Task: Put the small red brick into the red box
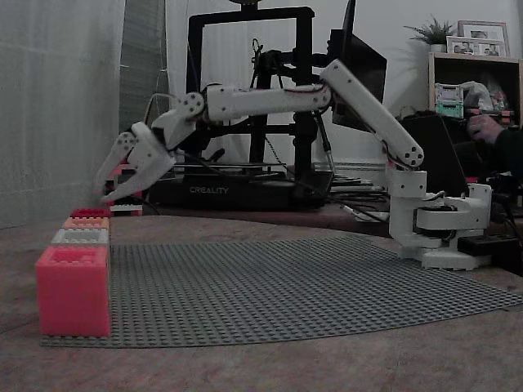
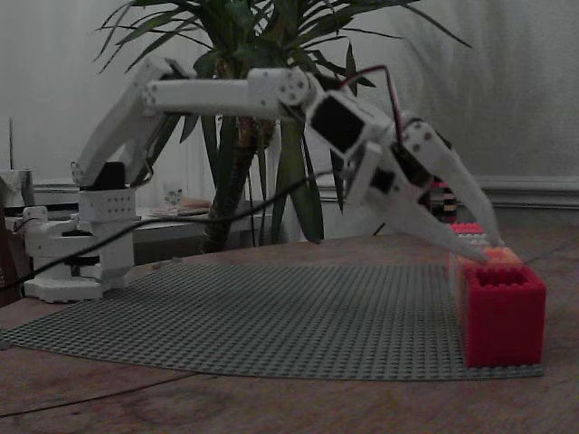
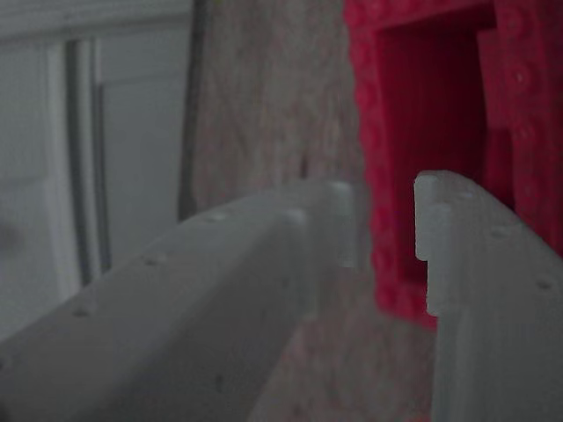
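hand closing, fingers nearly shut, nothing between them | hovers above the far end of the box row | red box open-topped, just beyond the fingertips | grey baseplate on bench

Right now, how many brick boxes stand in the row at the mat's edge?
4 visible: a pink-coral box nearest the camera, a grey box behind it, an orange box next, and the red box farthest. More may be hidden behind.
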Controlling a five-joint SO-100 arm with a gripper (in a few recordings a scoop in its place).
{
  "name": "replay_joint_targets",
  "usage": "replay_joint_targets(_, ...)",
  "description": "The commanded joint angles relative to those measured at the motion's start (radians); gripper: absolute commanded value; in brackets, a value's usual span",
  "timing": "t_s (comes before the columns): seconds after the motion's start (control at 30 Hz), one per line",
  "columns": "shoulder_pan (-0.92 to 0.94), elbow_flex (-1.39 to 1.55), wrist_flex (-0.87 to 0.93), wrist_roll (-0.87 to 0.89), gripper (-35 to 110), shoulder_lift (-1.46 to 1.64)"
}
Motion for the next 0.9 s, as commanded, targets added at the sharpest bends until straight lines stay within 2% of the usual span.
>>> replay_joint_targets(0.0, -0.026, 0.175, 0.021, -0.006, 0, 0.365)
replay_joint_targets(0.2, -0.101, 0.707, -0.005, -0.008, 0, 0.856)
replay_joint_targets(0.4, -0.184, 1.203, 0.137, -0.005, 0, 1.298)
replay_joint_targets(0.6, -0.242, 1.654, 0.199, 0.101, 0, 1.694)
replay_joint_targets(0.73, -0.281, 1.841, 0.296, 0.141, 0, 1.959)
replay_joint_targets(0.87, -0.291, 1.902, 0.454, 0.179, 0, 2.169)
